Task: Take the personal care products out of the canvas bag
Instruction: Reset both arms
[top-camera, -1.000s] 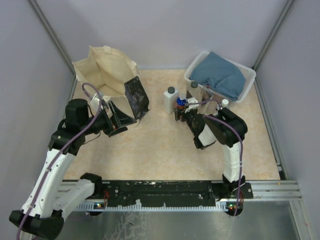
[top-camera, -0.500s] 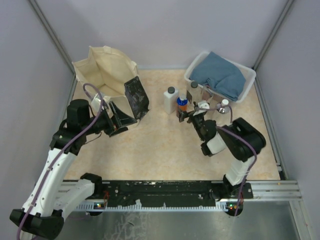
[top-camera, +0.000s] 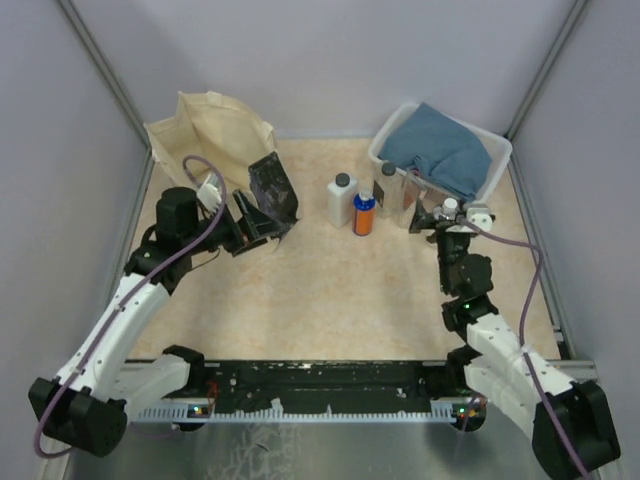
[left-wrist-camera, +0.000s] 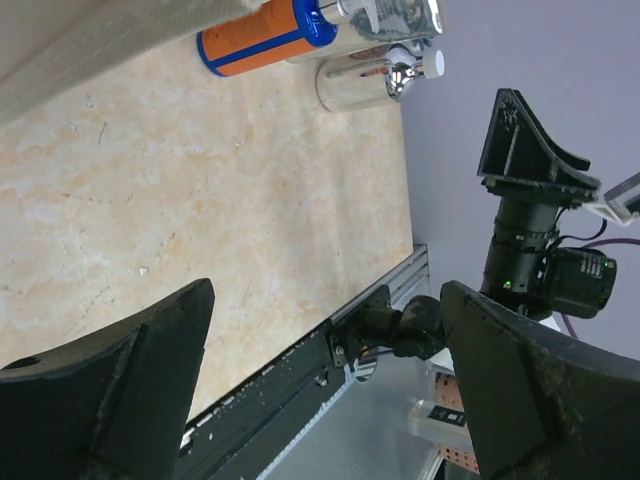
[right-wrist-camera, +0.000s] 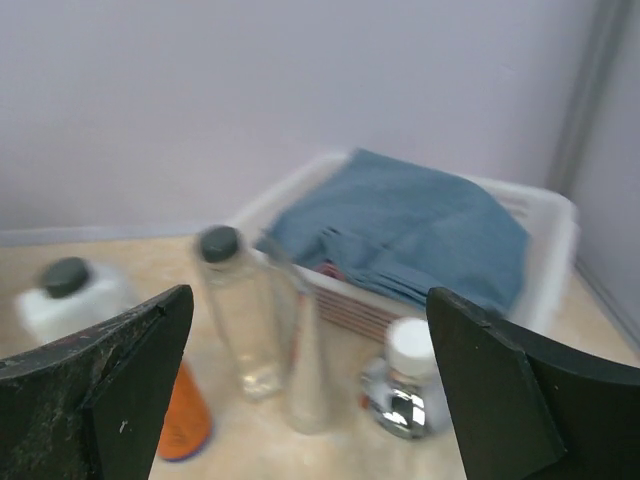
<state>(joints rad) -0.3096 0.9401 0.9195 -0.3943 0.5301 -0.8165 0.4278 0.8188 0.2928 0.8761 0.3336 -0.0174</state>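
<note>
Now, desk (top-camera: 330, 290): beige marbled top, arms bolted at its near edge, everything else standing further back.
Right end effector (top-camera: 441, 222): fingers spread wide, carrying nothing, aimed at the bottle group. The little white-capped bottle (top-camera: 450, 206) stands just beside it, so a careless sideways swing could clip that one and knock it over.
Left end effector (top-camera: 252, 222): gaping too, with nothing between the fingers in its wrist view. It sits at the foot of the dark printed panel (top-camera: 272, 190); touching or not, I cannot tell.
Bottle row: white bottle with grey cap (top-camera: 342, 198), blue-and-orange bottle (top-camera: 365, 213) just beside it, clear dark-capped bottle (top-camera: 389, 188) next along. All are upright on the desk, out of the bag and packed close, so one toppled bottle would likely take a neighbour with it.
Canvas bag (top-camera: 215, 140): far left, soft and slumping. Its inside is hidden, so I cannot say whether any product remains in there. Reaching in blind, the left fingers could pinch a fold of cloth rather than a bottle, or drag the whole bag along.
White basket (top-camera: 497, 152): far right, blue cloth (top-camera: 440, 150) piled in it. It crowds the bottles from behind but leaves the front open to approach.
</note>
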